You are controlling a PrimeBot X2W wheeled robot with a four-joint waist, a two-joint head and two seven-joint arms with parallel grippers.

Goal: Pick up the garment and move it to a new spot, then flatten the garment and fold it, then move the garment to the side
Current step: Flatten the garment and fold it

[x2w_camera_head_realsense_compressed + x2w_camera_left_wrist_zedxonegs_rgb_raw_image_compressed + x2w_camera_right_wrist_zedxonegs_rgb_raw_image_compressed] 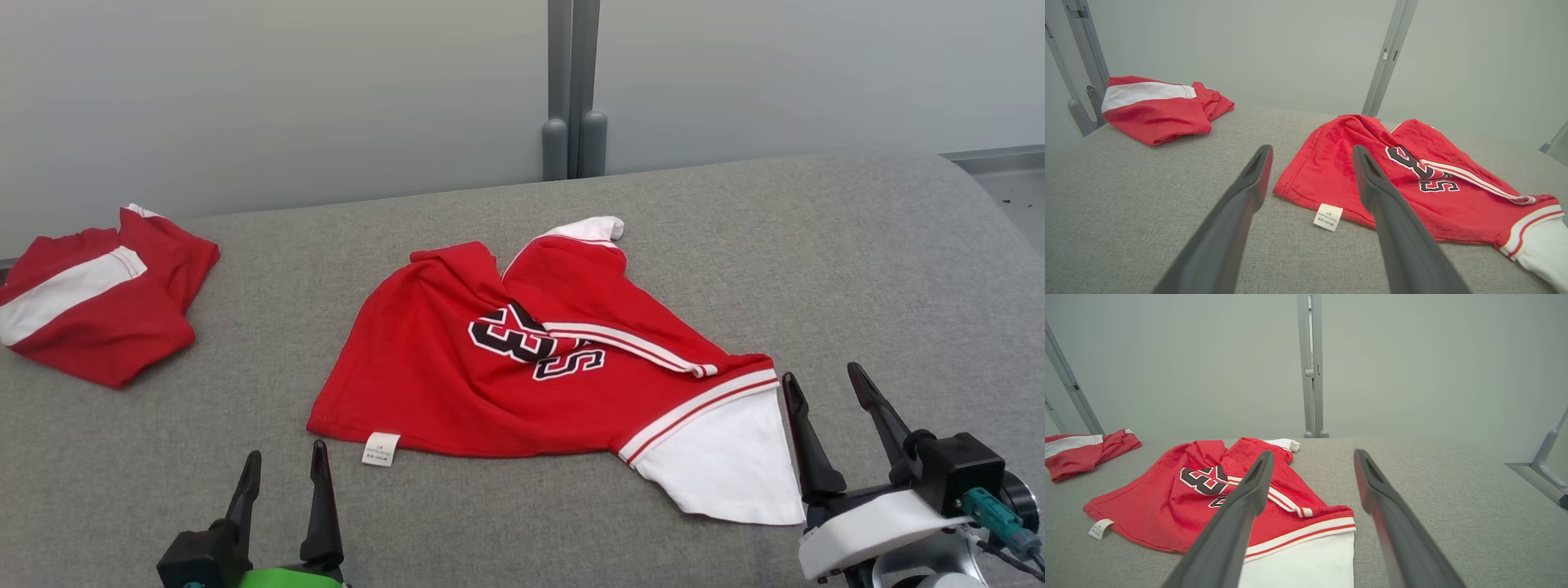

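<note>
On the grey padded table (pixel 857 269), about in the middle: a red garment (pixel 457 384), crumpled and not yet flattened, with folds across a black-and-white number print (pixel 531 343). At its 4 o'clock corner, a white sleeve (pixel 727 465) with red and white stripes along the seam, spread flat on the table. At its 7 o'clock edge, a small white care label (pixel 381 449), sticking out from the hem onto the grey cloth. At its 1 o'clock end, a small white cuff (pixel 600 227), curled.

At 7 o'clock from the garment, low in the head view: the left gripper (pixel 286 453), fingers wide apart, holding nothing, tips just short of the hem and near the label. At 4 o'clock from the garment: the right gripper (pixel 821 374), also spread wide and empty, one finger just beside the outer edge of the white sleeve in the head view, but well above it and not touching.

Far at 9 o'clock, well apart from the garment, near the table's edge: a red bundle (pixel 98 318) of clothing with a white band, folded over. At 12 o'clock, behind the table: a grey post (pixel 574 90) before a pale wall.
</note>
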